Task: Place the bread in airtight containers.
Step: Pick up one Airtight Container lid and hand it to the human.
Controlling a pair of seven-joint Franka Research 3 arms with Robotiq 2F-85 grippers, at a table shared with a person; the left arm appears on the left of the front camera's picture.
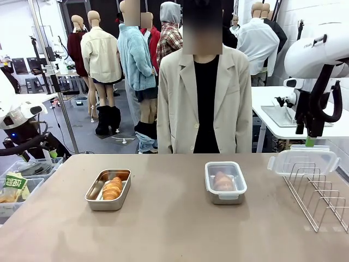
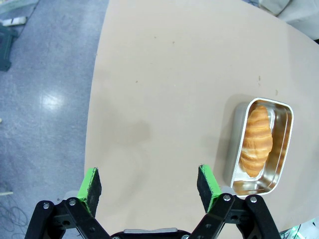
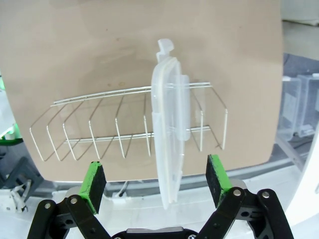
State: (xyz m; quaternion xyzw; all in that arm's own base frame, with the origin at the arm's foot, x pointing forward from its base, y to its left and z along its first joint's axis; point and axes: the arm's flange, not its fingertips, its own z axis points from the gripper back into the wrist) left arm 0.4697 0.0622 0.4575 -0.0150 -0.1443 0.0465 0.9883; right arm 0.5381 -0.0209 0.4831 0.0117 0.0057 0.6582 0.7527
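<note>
Up close, both arms' fingers [image 2: 148,185] [image 3: 155,179] gape empty (right's over the racked lid [image 3: 168,132]).

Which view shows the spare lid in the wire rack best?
The right wrist view: the translucent lid stands on edge in the wire rack, centred ahead of the open right end effector. The front view shows it small at the right edge.
</note>
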